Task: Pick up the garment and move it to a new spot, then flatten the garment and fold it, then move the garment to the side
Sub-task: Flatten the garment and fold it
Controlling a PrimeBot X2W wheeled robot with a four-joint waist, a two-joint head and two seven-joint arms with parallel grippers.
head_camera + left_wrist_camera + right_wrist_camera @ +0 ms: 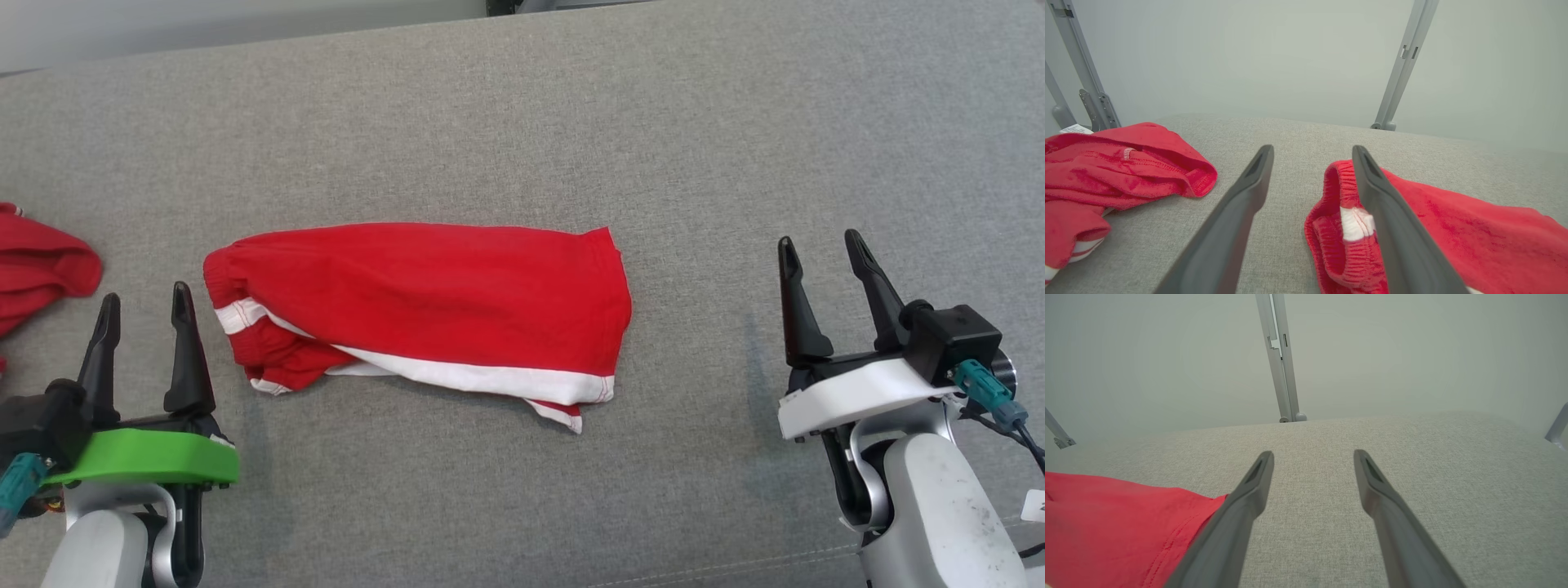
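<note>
Head view gives you a wide grey woven fabric surface [522, 106] that runs across the frame, with a strip of pale floor or wall beyond its far edge. From the wrist cameras you can see a plain pale wall behind the surface and grey metal frame posts [1280, 359] rising at its far side.

Your red shorts [424, 302] lie flat near the middle of the surface, a little toward the robot's left. Their long axis runs left to right. The gathered elastic waistband points to the robot's left and the hemmed leg end points right. A white stripe follows the near edge, and a small flap sticks out at the near right corner.

A second red garment [41, 269] is bunched at the far left, apart from the shorts.

Your left gripper [145, 292] sits just left of the waistband with its fingers spread wide and nothing between them. Your right gripper [819, 237] is well to the right of the hem, also spread wide and empty, over bare fabric.
</note>
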